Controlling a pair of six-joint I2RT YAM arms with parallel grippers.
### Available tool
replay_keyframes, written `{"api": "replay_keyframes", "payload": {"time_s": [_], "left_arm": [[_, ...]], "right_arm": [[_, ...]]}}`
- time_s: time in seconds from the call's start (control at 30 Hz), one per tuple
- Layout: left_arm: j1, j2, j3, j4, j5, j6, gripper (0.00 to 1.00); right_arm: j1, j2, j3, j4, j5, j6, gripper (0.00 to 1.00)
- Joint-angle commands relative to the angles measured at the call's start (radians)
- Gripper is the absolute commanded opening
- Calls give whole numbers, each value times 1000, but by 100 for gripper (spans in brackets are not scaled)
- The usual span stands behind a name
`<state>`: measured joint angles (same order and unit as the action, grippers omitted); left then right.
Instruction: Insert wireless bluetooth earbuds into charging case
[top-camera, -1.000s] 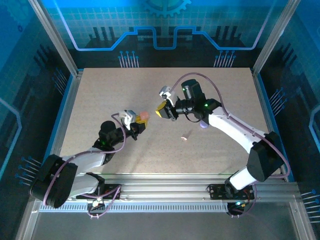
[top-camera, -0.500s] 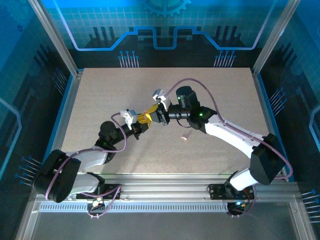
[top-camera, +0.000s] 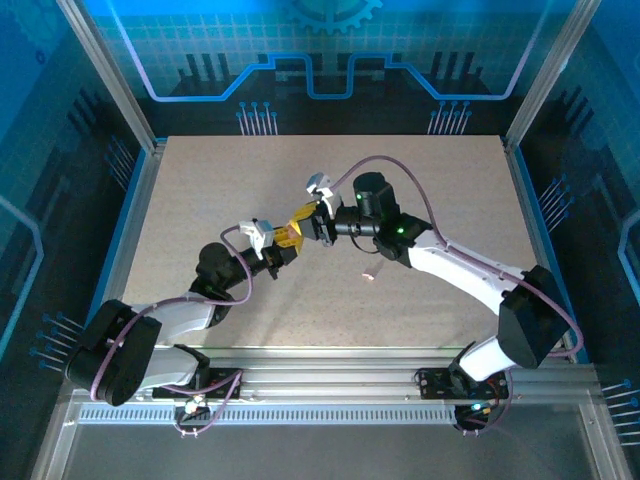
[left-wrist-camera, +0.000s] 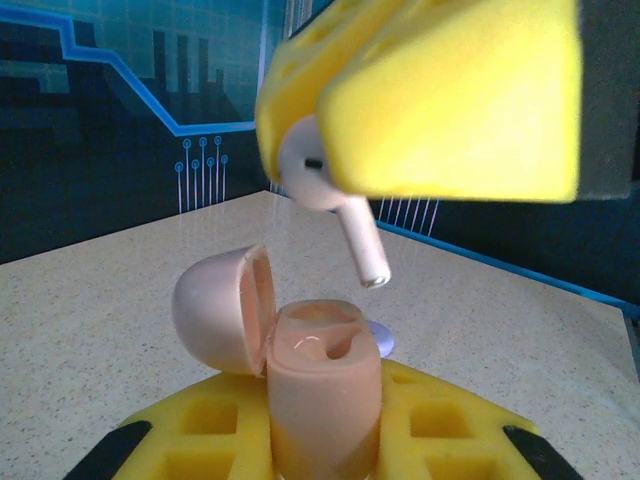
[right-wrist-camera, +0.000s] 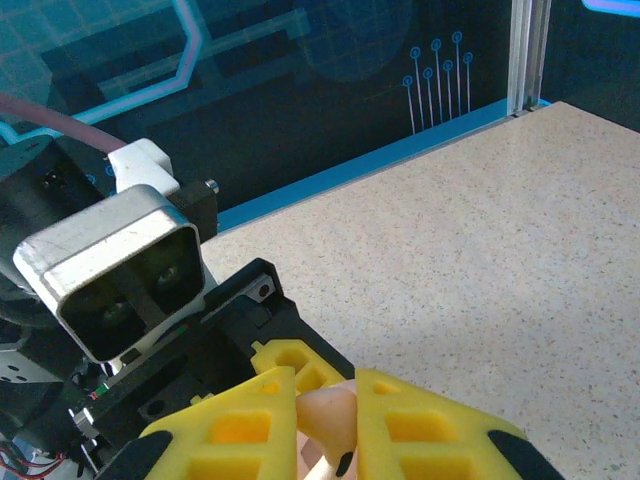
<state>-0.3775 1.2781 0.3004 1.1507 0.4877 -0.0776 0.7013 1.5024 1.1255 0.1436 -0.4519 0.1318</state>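
The left gripper (left-wrist-camera: 325, 455) is clamped on the open pink case (left-wrist-camera: 322, 385). Just above it, the right gripper (left-wrist-camera: 430, 95) pinches a pale pink earbud (left-wrist-camera: 345, 205) stem-down, not yet seated. Another bud (top-camera: 369, 273) lies on the worktop (top-camera: 200, 190) near the right gripper, so most of the job looks undone.

The top external camera sits high above and behind the arm bases (top-camera: 450, 383), looking steeply down on the counter (top-camera: 200, 190), far from the left gripper (top-camera: 284, 240) and right gripper (top-camera: 304, 218), which meet mid-counter. The left wrist camera looks forward from just behind the left gripper, very close to the charging case (left-wrist-camera: 320, 390) there and the earbud (left-wrist-camera: 345, 215) just above. The right wrist camera faces down past the right gripper onto the left arm's camera housing (right-wrist-camera: 115, 270). All three share that meeting spot.
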Motion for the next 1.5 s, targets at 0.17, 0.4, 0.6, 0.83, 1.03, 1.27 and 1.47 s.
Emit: {"api": "replay_keyframes", "payload": {"time_s": [0.17,0.4,0.6,0.83,1.03,1.27,1.47], "left_arm": [[-9,-40,10,63,28,-5,19],[-9,-59,-2,69,6,-16,19],[-9,-75,-1,53,-36,-5,20],[-9,-75,-2,50,-47,1,20],[-9,-82,0,52,-66,2,20],[-9,-97,0,38,-82,11,20],[-9,-114,-2,17,-113,17,20]], "right_arm": [[8,31,-26,54,15,22,16],[8,38,-37,55,19,34,16],[9,6,-53,22,20,39,16],[11,-10,-63,12,24,48,16],[27,13,-50,-12,62,91,16],[67,20,-18,-99,176,109,17],[109,8,-13,-141,323,168,17]]}}
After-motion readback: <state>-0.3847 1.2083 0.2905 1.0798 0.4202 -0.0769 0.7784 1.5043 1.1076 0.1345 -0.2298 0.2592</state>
